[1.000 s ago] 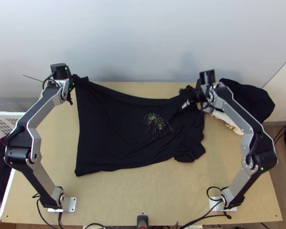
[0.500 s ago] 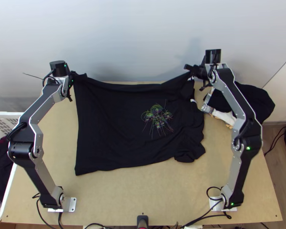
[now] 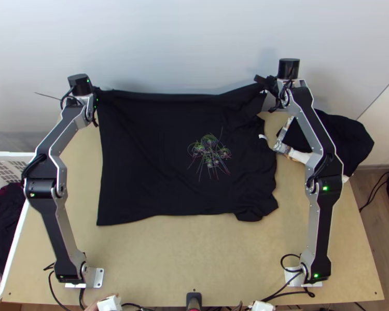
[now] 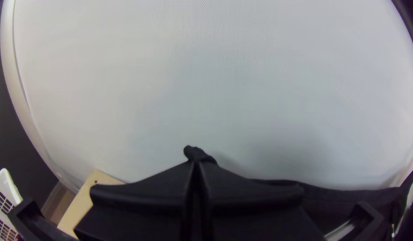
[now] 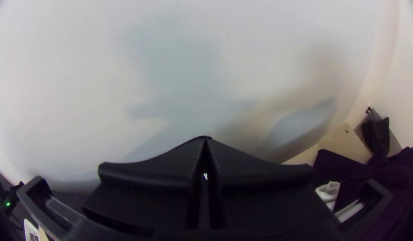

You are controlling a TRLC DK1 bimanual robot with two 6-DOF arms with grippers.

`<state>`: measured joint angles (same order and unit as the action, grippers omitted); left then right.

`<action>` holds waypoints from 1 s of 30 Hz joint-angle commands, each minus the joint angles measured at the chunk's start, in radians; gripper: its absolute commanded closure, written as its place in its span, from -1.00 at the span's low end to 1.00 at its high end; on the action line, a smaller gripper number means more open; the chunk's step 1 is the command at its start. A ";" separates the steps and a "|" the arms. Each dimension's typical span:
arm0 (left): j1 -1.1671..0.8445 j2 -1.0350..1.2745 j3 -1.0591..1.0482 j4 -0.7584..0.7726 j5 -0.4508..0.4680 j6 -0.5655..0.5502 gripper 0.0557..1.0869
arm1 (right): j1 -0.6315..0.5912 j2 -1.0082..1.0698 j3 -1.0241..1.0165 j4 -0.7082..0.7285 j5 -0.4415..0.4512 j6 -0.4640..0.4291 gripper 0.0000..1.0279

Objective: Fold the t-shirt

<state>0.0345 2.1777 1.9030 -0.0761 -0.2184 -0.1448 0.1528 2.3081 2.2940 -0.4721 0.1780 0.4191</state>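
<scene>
- T-shirt (image 3: 153, 155) cloth is pinched at one far corner in my left gripper (image 3: 97, 93), fingers closed on it; a dark nub of fabric pokes past their tips in the left wrist view.
- My right gripper (image 3: 265, 86) is closed on the other far end; in the right wrist view, black cloth against black fingers is hard for me to make out, and what lies between the pads is hidden.
- Between my grippers the far edge runs taut, dipping slightly.
- From there the black body spreads unfolded over the table (image 3: 194, 259), gently creased, a print of thin coloured lines near its middle.
- Towards my right arm it turns rumpled, with a small white tag (image 3: 262, 137) and a bunched near corner.
- Beyond, my right arm partly covers a dark cloth heap (image 3: 350, 137); on the opposite side, the view cuts off a white basket (image 3: 8, 168).
</scene>
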 commanded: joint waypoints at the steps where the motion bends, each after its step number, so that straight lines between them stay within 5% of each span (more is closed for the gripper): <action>1: 0.007 0.111 0.180 0.002 -0.012 0.016 0.93 | -0.012 0.020 0.021 0.036 0.026 -0.020 0.94; 12: -0.001 0.156 0.283 -0.053 -0.010 0.031 0.93 | -0.001 -0.006 -0.024 0.044 0.028 -0.042 0.94; 30: -0.010 -0.193 -0.257 -0.094 0.083 -0.039 0.93 | 0.011 -0.457 -0.679 -0.007 -0.106 -0.034 0.94</action>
<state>0.0261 2.1071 1.8317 -0.1684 -0.1745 -0.1619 0.1608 1.9991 1.8297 -0.4763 0.1150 0.3840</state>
